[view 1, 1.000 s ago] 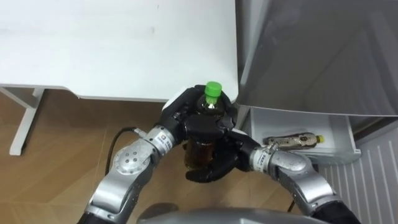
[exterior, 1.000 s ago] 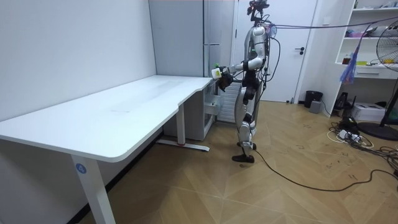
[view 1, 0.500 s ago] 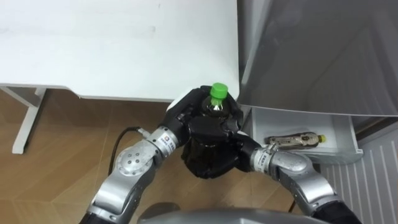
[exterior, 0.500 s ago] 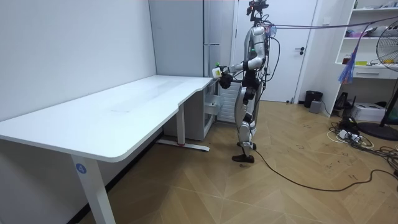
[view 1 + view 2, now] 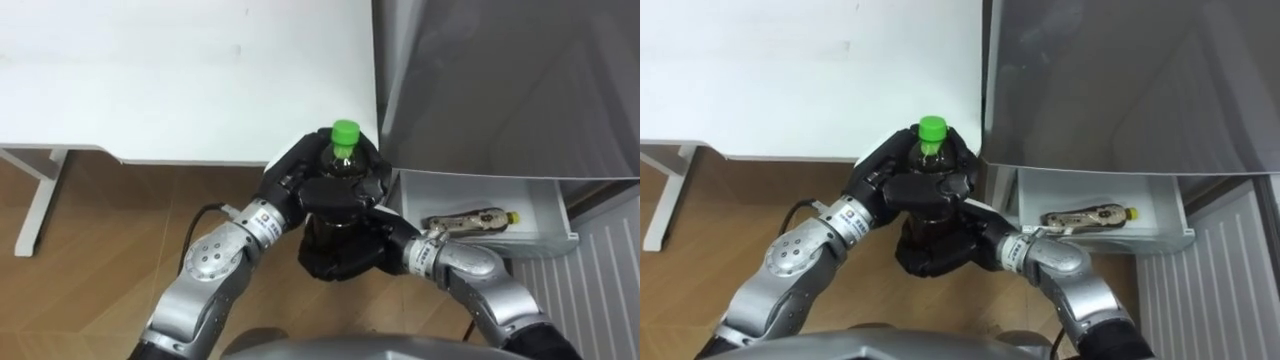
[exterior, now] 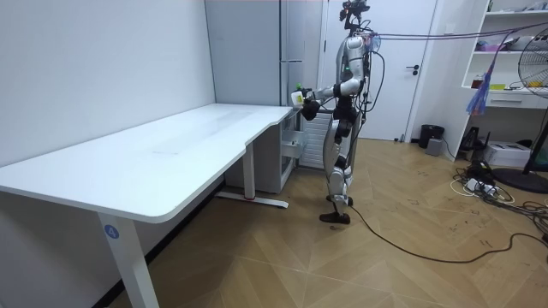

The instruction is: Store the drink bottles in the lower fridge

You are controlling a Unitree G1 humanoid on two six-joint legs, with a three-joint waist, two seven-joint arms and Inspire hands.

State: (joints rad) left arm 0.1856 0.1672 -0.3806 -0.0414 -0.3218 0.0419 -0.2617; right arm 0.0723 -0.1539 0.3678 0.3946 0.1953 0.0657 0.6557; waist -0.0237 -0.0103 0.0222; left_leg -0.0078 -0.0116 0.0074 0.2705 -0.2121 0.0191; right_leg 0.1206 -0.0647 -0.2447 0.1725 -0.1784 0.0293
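Listing what you have at the fridge (image 5: 500, 80), item by item.

Item 1, bottle (image 5: 343, 158): dark drink, green cap, upright. It is held in the air just off the fridge's front corner and not yet over the drawer.

Item 2, left hand (image 5: 288, 182): fingers curled round the bottle's shoulder, on the side away from the fridge.

Item 3, right hand (image 5: 350, 255): curled round the bottle's lower body and cupped beneath it. Your 2-handed hold looks chosen to steady a tall, smooth load while the robot stands. 1 hand alone might let it swing.

Item 4, drawer (image 5: 545, 225): pale, pulled out low on the fridge, under its grey front panel. I read it as the lower compartment you want.

Item 5, second bottle (image 5: 465, 222): lying on its side in that drawer, so 1 drink looks stowed. Bare drawer floor shows beside it.

Item 6, desk (image 5: 180, 70): white, bare, its end just beside the fridge.

Obstructions: the grey panel overhangs the drawer's back, so an upright bottle would likely foul it. Expect to lay yours flat. The desk edge sits close behind the left hand. In the room view the robot stands before the fridge, at the desk's end.
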